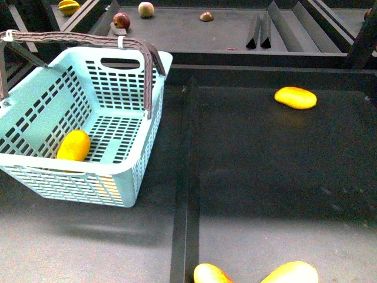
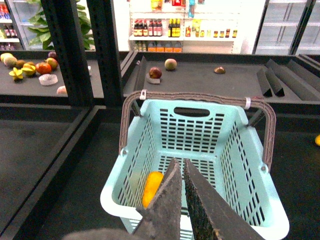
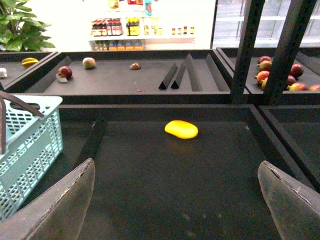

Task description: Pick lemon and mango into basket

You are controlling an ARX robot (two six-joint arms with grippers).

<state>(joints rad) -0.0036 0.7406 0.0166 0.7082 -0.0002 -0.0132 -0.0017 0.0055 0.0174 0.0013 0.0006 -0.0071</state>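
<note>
Dark grey display shelving fills every view, with a bright shop aisle and bottle racks far behind in both wrist views.

Nearest in the front view, at the bottom edge right of centre, two yellow-red fruits [image 1: 288, 273] are cut off by the frame; I cannot tell what they are. At the left of the front view sits the basket [image 1: 139, 167], tilted, handle up. The lemon [image 1: 73, 145] lies on the basket floor at its lower left, so I judge that half of the task done.

The left gripper [image 2: 183, 167] hangs above the near rim of the basket. Its fingers are pressed almost together and hold nothing. I leave this arm parked.

The right gripper [image 3: 175, 200] has its fingers spread wide, one at each lower corner of the right wrist view, nothing between them. The mango [image 3: 181, 129] lies alone on the dark tray [image 1: 265, 177], in the upper right of the front view and just above centre in the right wrist view, well apart from the gripper.

Step in hand, as I judge it: reach for the mango.
1. Keep the fingers wide during the approach.
2. Centre the mango between them.
3. Close across its short axis; the smooth skin may slip.
4. Lift clear of the tray wall before crossing to the basket.

Farther back, an apple [image 1: 121, 20] and other small fruit rest on the rear shelf.
</note>
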